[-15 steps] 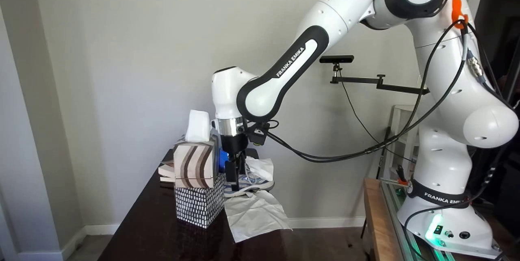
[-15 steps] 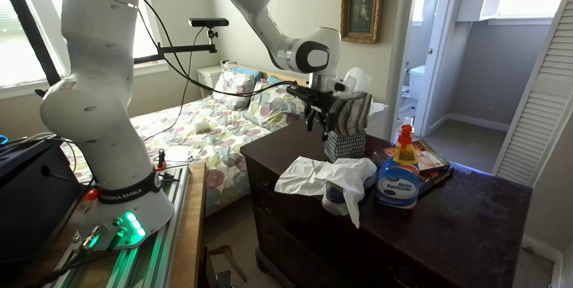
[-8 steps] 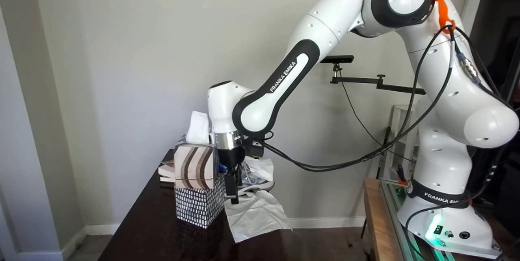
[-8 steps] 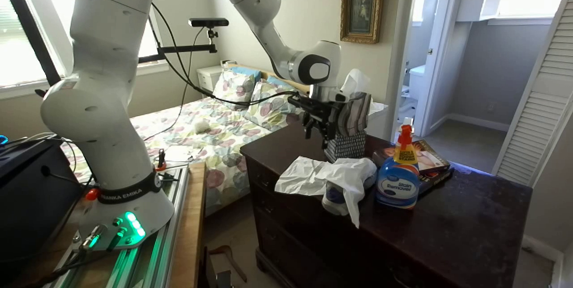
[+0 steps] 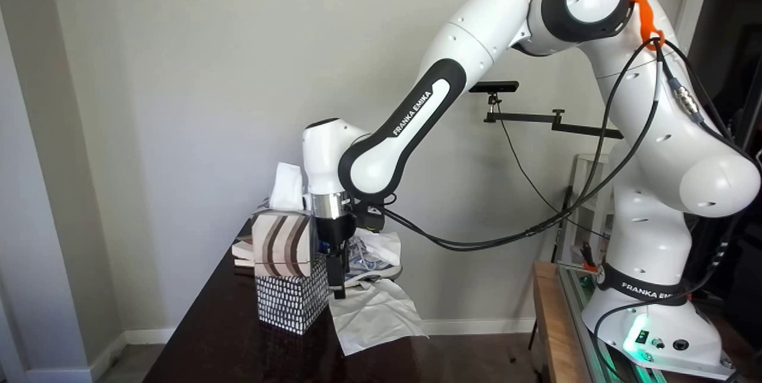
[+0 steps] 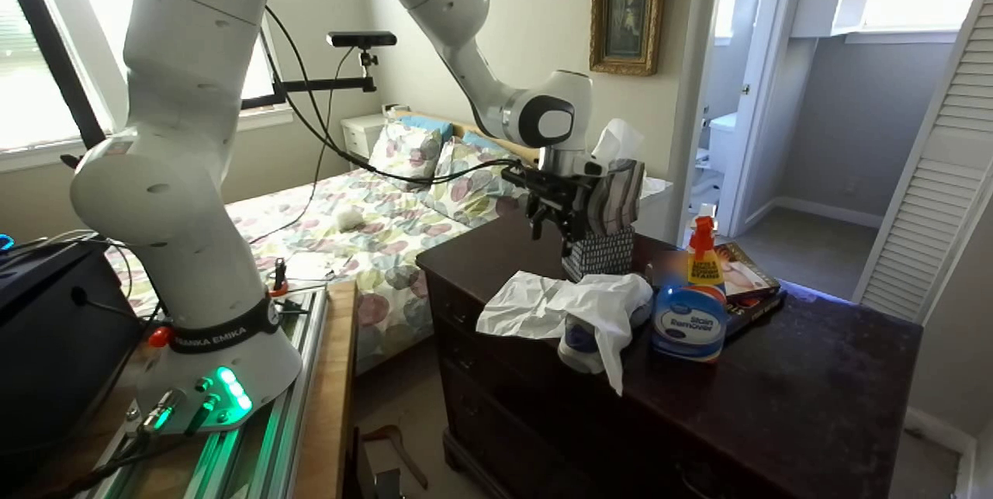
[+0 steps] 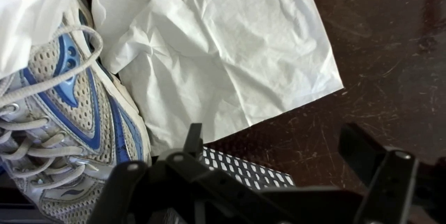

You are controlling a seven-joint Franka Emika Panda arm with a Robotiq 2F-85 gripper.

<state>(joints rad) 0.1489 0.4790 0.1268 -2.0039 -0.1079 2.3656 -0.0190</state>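
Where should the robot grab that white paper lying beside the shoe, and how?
Probably at the raised fold near the shoe, pinched from straight above: the white paper puckers up there and spreads flatter elsewhere across the dresser, and the open pincer points down.

Colours and patterns about the jaws
Gripper (image 7: 272, 138): black. Beside the jaws: lower box (image 5: 289, 302), black with rows of white dashes; tissue box (image 5: 283, 244), cream with brown stripes. Below the jaws: dresser top (image 7: 383, 105), dark brown. Left of the jaws in the wrist view: shoe (image 7: 76, 123), white-grey with blue panels.
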